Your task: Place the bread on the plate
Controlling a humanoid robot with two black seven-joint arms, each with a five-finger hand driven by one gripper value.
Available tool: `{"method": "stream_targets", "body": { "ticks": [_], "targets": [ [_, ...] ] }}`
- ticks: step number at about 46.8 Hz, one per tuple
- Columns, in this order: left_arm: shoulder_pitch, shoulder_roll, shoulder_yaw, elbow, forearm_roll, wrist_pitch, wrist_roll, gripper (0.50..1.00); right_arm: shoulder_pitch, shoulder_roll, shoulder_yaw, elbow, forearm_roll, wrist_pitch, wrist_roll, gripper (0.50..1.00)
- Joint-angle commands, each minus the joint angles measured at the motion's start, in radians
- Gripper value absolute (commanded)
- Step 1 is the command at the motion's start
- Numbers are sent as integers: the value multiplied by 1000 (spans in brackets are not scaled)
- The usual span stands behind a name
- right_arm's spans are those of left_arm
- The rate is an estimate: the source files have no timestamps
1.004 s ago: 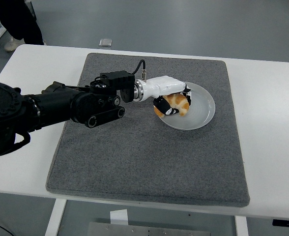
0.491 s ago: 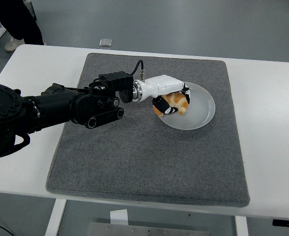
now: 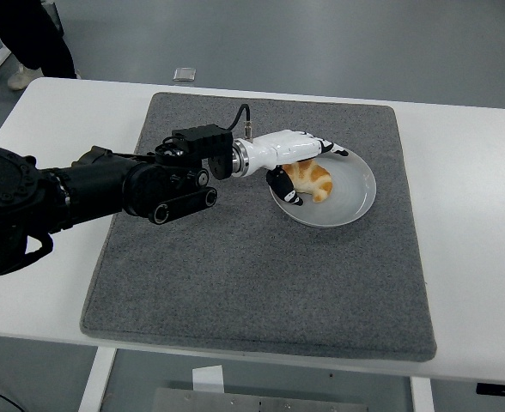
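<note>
Golden bread [image 3: 311, 178] lying in grey plate [image 3: 355, 202], left hand [image 3: 300, 159] spread above it, holding nothing

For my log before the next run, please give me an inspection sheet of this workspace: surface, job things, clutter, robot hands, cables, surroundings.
Surface: white table with a grey mat on it.
Job things: bread lies on the plate, at its left part; the plate stands on the mat's far right area.
Clutter: nothing seen.
Robot hands: left robot hand is over the plate's left rim, fingers spread around the bread, not closed on it; right robot hand is not in view.
Cables: a black cable loops at the left wrist.
Surroundings: grey floor; a small flat object on it; a person's legs at top left.
</note>
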Motion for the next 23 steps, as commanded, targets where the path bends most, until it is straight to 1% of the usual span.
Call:
{"method": "stream_targets", "body": {
  "ticks": [1,6,8,23],
  "targets": [
    [-2,-1,-5,0,-4,3,0,992,0,0,0,0,0,0,0,952],
    [-9,-1,-19,-11,-21,49,0,994,0,0,0,0,0,0,0,952],
    [-12,-1,-38,-12,-32,58,0,994,0,0,0,0,0,0,0,952],
    [-11,12,-206,-11,-65,60,-2,994,0,0,0,0,0,0,0,952]
  ]
}}
